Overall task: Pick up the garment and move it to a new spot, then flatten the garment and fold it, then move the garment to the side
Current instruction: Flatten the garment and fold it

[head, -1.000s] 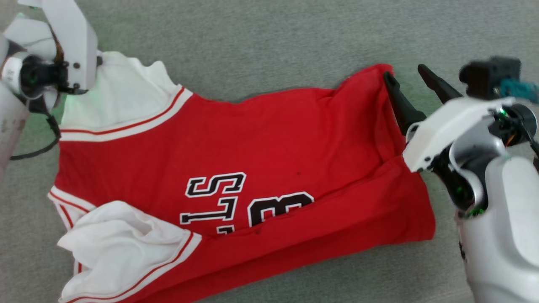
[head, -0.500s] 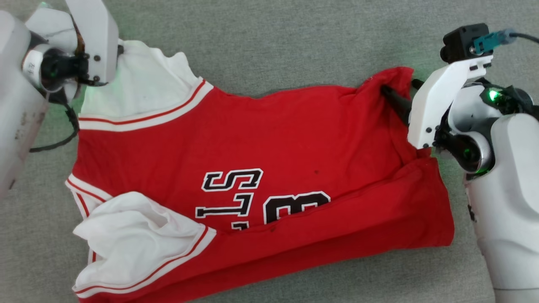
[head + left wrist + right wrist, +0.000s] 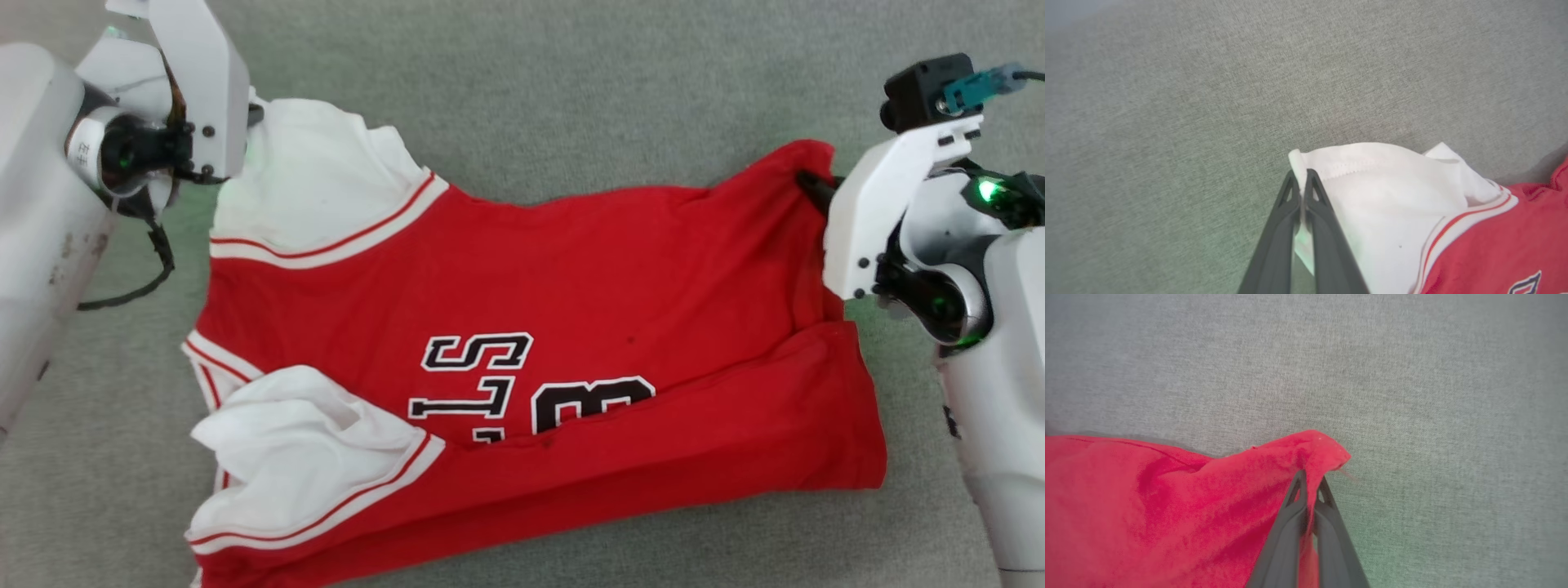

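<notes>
- The garment (image 3: 522, 310) lies spread on the grey woven surface (image 3: 571, 73), sleeves to the left and bottom hem to the right. It sits mid-scene between your two arms.
- Your left gripper (image 3: 1301, 183) has its fingers pressed together. The hem of the far white sleeve (image 3: 1392, 192) is pinched between the tips. In the head view this grip is at the garment's far-left corner.
- Your right gripper (image 3: 1310, 482) has its jaws closed tight on the far-right corner of the red body. The cloth bunches into a small peak over the fingertips.
- The garment's far edge runs between your two grips, with a shallow dip left of the middle.
- The near sleeve (image 3: 302, 441) is crumpled and lies heaped on the red body at the near left, its striped trim facing right.
- Striped collar trim shows at the left edge, between the two sleeves.
- A band of red cloth (image 3: 694, 441) is folded over along the near edge. It covers the lower part of the black-and-white lettering (image 3: 522, 384) on the chest.
- The near-right hem corner lies flat on the surface, apart from both grippers.
- A green lamp (image 3: 988, 189) glows on your right wrist.
</notes>
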Robot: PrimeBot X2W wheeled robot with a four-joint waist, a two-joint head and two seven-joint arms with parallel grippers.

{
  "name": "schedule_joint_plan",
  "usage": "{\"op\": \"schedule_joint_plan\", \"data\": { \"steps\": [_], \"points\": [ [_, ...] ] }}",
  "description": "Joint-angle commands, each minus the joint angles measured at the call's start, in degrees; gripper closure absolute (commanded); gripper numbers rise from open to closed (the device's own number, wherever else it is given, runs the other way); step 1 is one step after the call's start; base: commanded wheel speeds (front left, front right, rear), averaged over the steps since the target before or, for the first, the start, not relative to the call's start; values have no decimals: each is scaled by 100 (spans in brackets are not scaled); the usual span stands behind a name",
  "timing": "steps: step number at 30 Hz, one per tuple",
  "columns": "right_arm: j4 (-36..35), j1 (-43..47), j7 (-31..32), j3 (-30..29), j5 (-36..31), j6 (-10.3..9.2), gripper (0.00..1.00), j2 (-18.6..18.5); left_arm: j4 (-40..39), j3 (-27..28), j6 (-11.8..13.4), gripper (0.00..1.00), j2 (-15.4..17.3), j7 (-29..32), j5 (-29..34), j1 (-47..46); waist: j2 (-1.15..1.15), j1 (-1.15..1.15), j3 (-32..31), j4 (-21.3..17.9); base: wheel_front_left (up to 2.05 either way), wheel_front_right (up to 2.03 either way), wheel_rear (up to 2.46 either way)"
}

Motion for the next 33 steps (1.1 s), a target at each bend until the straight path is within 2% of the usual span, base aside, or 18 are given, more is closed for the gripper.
{"op": "schedule_joint_plan", "data": {
  "steps": [1,10,17,21,25,29,33],
  "points": [
    [-50,91,-54,36,29,-10,100,-91,-39,14,0,100,29,-40,-10,50,0,0,-238,134,0,0,0],
    [-469,476,-182,181,204,-10,100,-565,-607,72,64,100,229,-110,-111,280,0,0,-840,394,0,0,0],
    [-971,935,-8,234,422,-10,100,-949,-1601,47,344,100,651,-22,-165,687,0,0,-1216,624,0,0,0],
    [-1305,1318,160,147,531,-10,100,-1143,-2489,33,659,100,1038,30,-206,1061,0,0,-1375,748,0,0,0],
    [-1666,1788,335,54,645,-10,100,-1304,-3513,29,1091,100,1479,25,-261,1535,0,0,-1486,850,0,0,0],
    [-1954,2306,464,-94,746,-10,100,-1358,-4477,-28,1539,100,1852,-4,-359,2074,0,0,-1554,921,0,0,0],
    [-2067,2802,532,-275,777,-10,100,-1305,-5167,-100,1874,100,2089,-114,-487,2603,0,0,-1591,963,0,0,0]
  ]
}}
